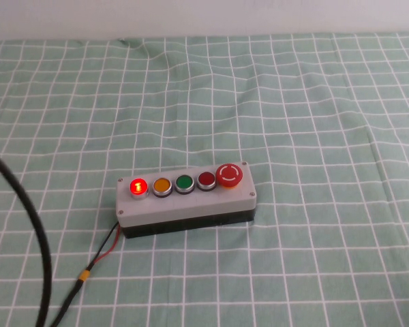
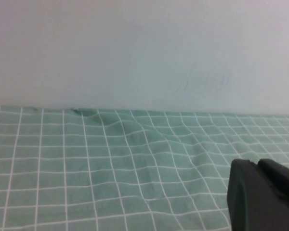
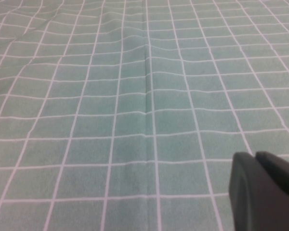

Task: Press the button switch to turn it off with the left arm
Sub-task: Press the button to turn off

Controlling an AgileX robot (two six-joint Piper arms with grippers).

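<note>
A grey rectangular five-button box (image 1: 185, 203) with a black base sits on a green cloth with a white grid (image 1: 313, 102), slightly angled. On the box's top the buttons run in a row. At the end toward the robot's left is the small round bright-red translucent push button on a silver collar (image 1: 138, 187) — it is lit, glowing red. Next to it along the row come an orange round button (image 1: 162, 184), a green round button (image 1: 184, 182), a darker red flat button (image 1: 206, 180), and, at the far end of the box, a large red mushroom button (image 1: 230, 174).

Thin red and black wires (image 1: 103, 249) leave the box's corner below the lit button and join a dark cable toward the near edge. A thick black cable (image 1: 28, 225) curves well to the left of the box.

The left gripper (image 2: 262, 197) shows only as a black finger part above bare cloth, facing a pale wall (image 2: 144, 48); the box is not in its view, and I cannot tell its jaw state. The right gripper (image 3: 265, 192) likewise shows one black part over cloth — state cannot be told.
</note>
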